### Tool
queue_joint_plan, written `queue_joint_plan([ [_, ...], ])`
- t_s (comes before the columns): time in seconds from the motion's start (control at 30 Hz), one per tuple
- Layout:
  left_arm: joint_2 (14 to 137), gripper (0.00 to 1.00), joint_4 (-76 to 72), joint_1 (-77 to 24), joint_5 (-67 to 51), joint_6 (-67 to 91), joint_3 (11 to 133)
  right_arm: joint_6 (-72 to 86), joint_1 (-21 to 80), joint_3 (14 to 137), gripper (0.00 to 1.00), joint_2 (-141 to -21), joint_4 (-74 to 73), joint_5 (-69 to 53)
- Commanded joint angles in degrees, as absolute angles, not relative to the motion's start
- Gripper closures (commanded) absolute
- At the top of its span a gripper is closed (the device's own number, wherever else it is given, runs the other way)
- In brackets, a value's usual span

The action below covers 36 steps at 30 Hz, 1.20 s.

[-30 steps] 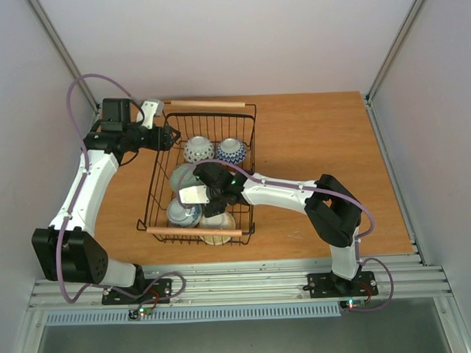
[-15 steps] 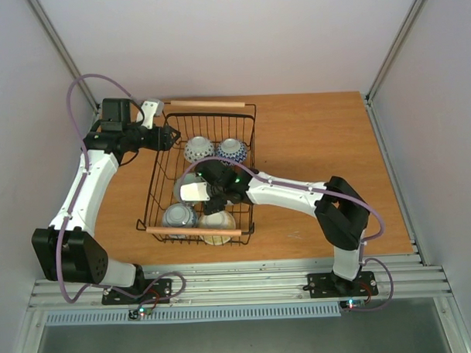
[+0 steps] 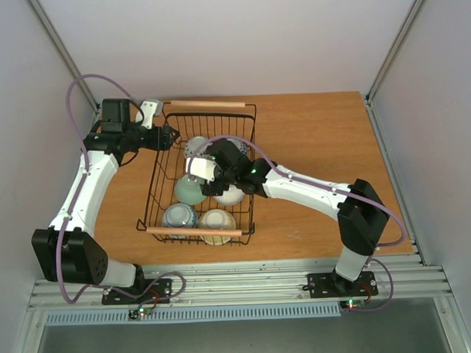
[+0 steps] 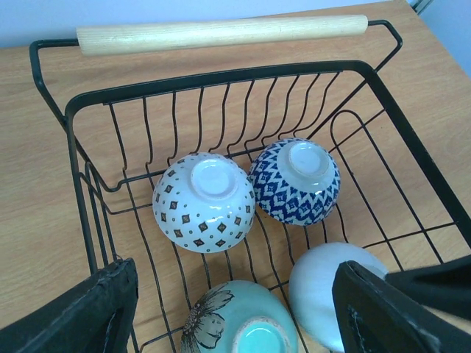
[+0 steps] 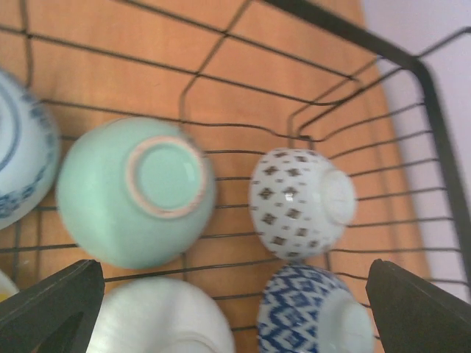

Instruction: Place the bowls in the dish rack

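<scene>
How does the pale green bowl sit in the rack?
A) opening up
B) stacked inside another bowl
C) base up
C: the green bowl shows its round foot ring to the right wrist camera.

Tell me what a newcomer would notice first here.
The black wire dish rack with wooden handles, left of centre on the wooden table, holds small ceramic bowls. Bottom-up in its far half lie a pale green bowl, a brown-diamond white bowl, a blue-and-white patterned bowl and a plain white bowl. The right arm's open claw hangs empty above them.
</scene>
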<state>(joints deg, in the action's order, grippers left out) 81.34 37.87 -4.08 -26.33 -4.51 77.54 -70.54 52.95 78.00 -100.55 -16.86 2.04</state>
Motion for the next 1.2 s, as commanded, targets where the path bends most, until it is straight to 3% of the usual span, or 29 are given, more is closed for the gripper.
queue_joint_plan([
  [0.0, 79.4, 0.27, 34.5, -3.6, -25.4, -4.4, 76.7, -60.2, 52.3, 77.5, 0.01, -96.1, -13.5, 6.8],
  [0.67, 78.4, 0.26, 32.4, -3.5, -22.9, -4.5, 75.4, -20.5, 46.6, 70.8, 0.01, -79.6, -30.5, 22.0],
  [0.9, 78.9, 0.26, 32.4, -3.6, -23.1, -4.6, 75.3, -13.7, 46.6, 66.8, 0.01, -75.5, -36.7, 26.4],
  [1.17, 79.3, 0.26, 32.3, -3.6, -23.0, -4.7, 75.4, -12.0, 46.6, 63.1, 0.01, -70.2, -35.7, 23.2],
])
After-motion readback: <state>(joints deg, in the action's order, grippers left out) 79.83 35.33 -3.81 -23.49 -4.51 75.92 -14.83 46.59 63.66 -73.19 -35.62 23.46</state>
